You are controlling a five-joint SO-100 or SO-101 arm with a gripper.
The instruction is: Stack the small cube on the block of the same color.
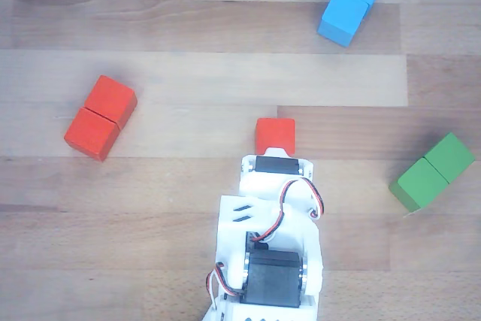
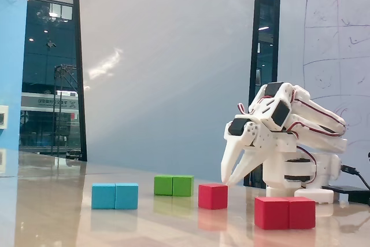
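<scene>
The small red-orange cube [image 1: 275, 136] rests on the wooden table near the middle, also seen in the fixed view [image 2: 213, 196]. The red oblong block [image 1: 100, 116] lies apart at the left, and at the front right in the fixed view [image 2: 285, 212]. My white gripper [image 2: 228, 181] points down, its tips close together and empty, just above and beside the cube's right top edge, not touching it. In the other view the arm's wrist [image 1: 273, 167] hides the fingers, right behind the cube.
A blue oblong block [image 1: 351, 2] lies at the top right and a green oblong block [image 1: 432, 171] at the right; both also show in the fixed view, blue [image 2: 115, 195] and green [image 2: 173, 185]. The arm's base [image 2: 298, 172] stands at the right.
</scene>
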